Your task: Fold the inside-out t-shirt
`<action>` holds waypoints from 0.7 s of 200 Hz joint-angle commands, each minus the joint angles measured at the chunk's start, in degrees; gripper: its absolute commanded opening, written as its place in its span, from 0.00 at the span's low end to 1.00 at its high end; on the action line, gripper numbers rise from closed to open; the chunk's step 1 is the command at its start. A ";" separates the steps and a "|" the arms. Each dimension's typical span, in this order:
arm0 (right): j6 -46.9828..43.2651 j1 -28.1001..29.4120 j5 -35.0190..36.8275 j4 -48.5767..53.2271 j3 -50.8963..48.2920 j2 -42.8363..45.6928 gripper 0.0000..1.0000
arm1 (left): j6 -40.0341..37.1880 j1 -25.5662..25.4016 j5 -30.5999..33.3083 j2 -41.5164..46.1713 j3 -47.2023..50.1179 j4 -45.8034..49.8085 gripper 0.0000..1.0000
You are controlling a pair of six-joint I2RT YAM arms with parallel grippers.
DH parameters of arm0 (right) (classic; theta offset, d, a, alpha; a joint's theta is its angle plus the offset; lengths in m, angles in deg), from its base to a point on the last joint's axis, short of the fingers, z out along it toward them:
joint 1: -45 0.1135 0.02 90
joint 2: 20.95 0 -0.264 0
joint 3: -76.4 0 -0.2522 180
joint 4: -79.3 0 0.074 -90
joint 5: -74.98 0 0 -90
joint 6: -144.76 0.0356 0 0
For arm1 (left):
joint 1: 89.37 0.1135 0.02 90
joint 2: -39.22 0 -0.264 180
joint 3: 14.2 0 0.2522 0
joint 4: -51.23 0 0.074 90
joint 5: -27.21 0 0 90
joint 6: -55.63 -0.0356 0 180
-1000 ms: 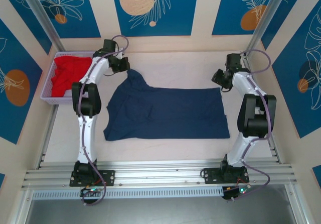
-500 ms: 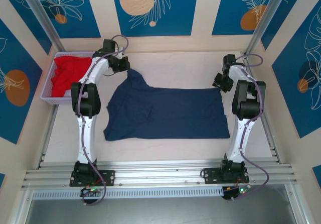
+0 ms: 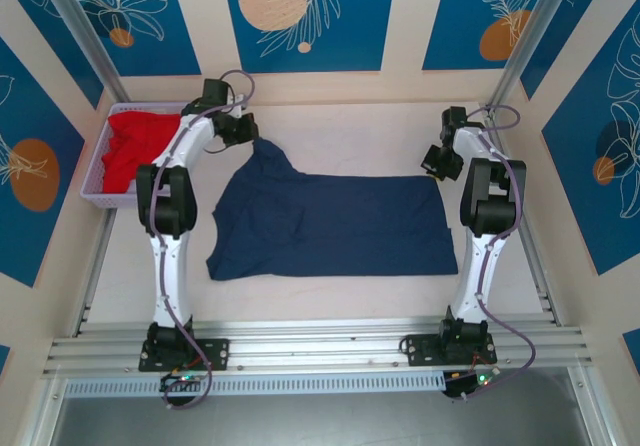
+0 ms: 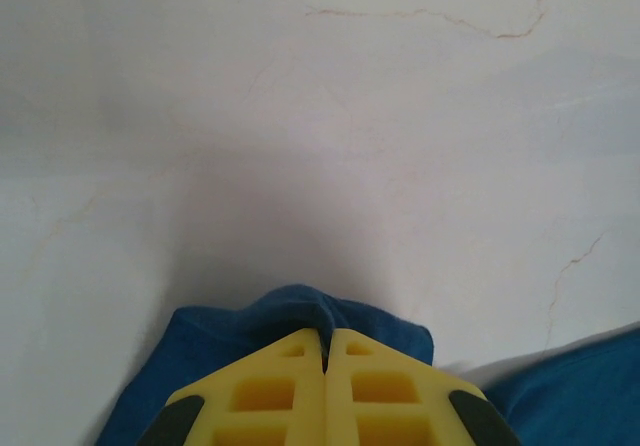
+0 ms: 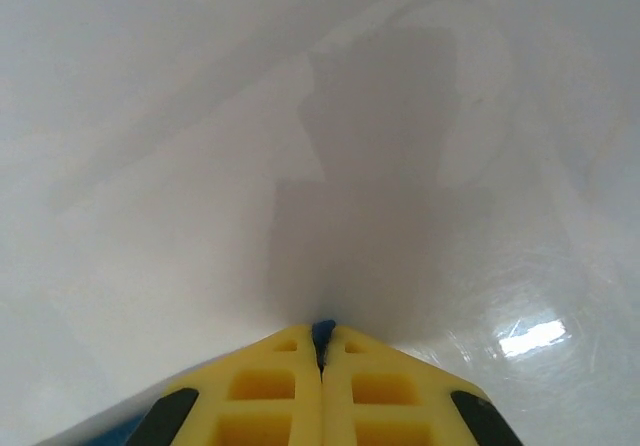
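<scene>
The navy t-shirt (image 3: 330,224) spread on the table (image 3: 340,126), far edge pinched at both ends.
Your left gripper (image 4: 324,338) and right gripper (image 5: 322,336) each clamp its cloth; probably to carry that edge over evenly.

A red garment (image 3: 128,151) lies crumpled in a lavender basket (image 3: 100,200) at the far left corner of the bench (image 3: 340,131). The bench is pale and faintly veined.

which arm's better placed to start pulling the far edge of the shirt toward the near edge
Left, probably: the left gripper is shut on a thin fold of the t-shirt, while the right gripper pinches just a sliver at its corner, which might slip.
</scene>
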 commanded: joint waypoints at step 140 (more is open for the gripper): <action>-7.58 -1.13 -1.27 -5.84 -26.00 33.69 0.01 | 10.76 1.13 0.05 49.74 45.22 7.31 0.00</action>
